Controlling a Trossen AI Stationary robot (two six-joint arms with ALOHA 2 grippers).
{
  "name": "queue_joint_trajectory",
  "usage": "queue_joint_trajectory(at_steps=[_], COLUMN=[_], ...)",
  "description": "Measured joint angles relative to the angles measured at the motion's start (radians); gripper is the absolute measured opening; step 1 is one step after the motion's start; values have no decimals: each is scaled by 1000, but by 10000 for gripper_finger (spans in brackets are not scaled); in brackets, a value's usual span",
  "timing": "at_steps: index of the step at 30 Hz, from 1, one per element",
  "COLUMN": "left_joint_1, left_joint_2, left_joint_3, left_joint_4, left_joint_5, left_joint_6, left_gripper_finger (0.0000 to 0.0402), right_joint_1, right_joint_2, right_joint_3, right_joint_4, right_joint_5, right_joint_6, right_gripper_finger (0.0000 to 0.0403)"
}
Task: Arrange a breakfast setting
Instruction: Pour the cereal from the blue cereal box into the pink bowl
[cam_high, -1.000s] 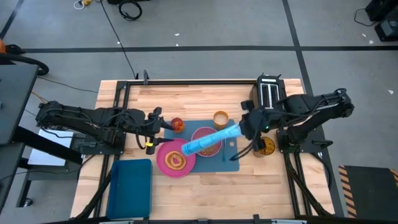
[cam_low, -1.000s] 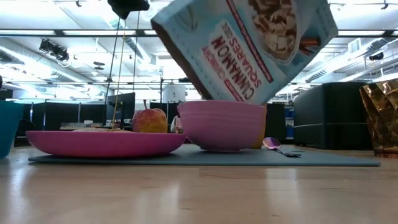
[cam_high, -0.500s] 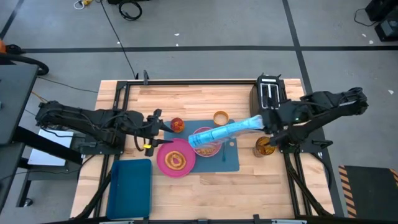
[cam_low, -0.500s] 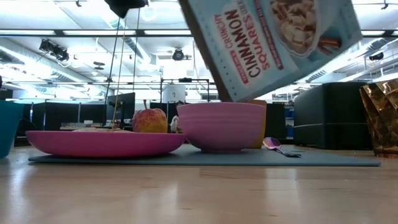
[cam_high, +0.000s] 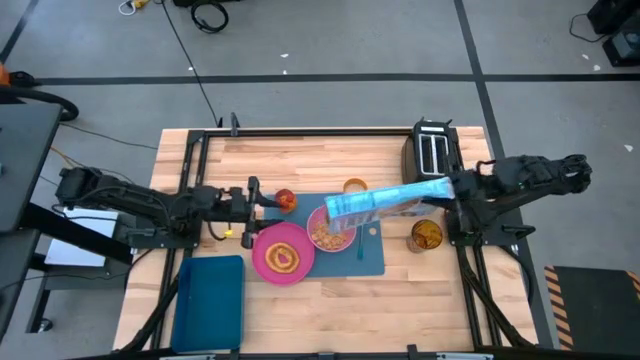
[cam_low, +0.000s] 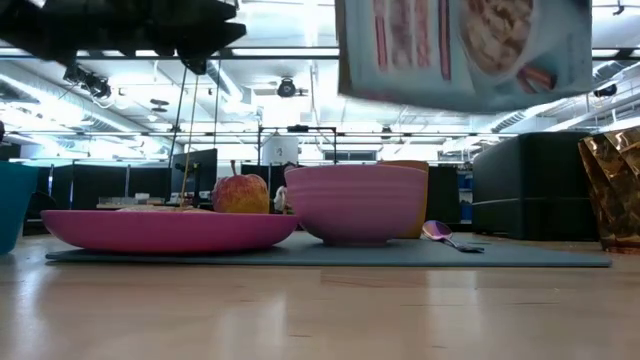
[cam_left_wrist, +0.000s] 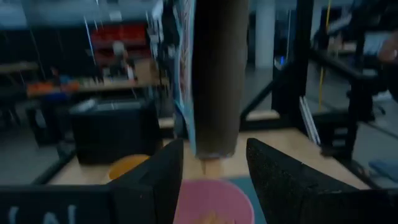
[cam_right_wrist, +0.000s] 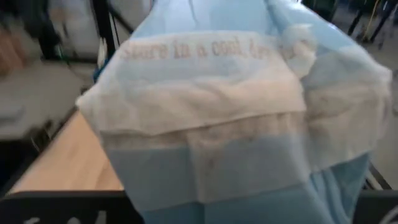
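Cereal box (cam_high: 385, 204) | glossy cardboard (rectangular) | above round bowl (cam_high: 330, 232)

Placemat (cam_high: 372, 258) mid-table. On it: plate (cam_high: 281, 254) at left with toast (cam_high: 284, 258) on it, bowl (cam_high: 328, 233) right of plate, spoon (cam_high: 361, 241) right of bowl, apple (cam_high: 286, 200) and cup (cam_high: 354, 187) behind. Cereal box (cam_high: 385, 203) held above bowl.

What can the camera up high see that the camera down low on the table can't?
Only the high view shows both arms, the black toaster, the blue tray, the toast and the cereal in the pink bowl. Only the low view shows the room behind the table and the box's printed front. Both show the cereal box held up by the right claw, the pink plate and the apple.
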Motion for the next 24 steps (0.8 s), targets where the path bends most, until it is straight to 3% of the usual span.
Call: queue_joint_trajectory(at_steps=[5,10,15,18,24], left_joint_1=[2,24,79,112,145], left_joint_2=[42,153,303,406,588], left_joint_3=[-74,-43,85,197,439], left_joint_4=[243,369,374,390,417], left_joint_5=[-9,-11,-1,73,179], left_joint_6=[47,68,46,45,54], left_gripper_finger=[202,244,296,314,316], right_joint_1=[0,0,-11,-38,-100], right_joint_2=[-122,-85,92,245,546], right_joint_3=[-167,-359,-510,-556,-530], right_joint_4=[372,865,1439,1748,2075], right_joint_5=[-27,-48,-89,-113,-194], right_joint_6=[-117,-222,-291,-310,-306], right_gripper_finger=[121,121,121,121,121])
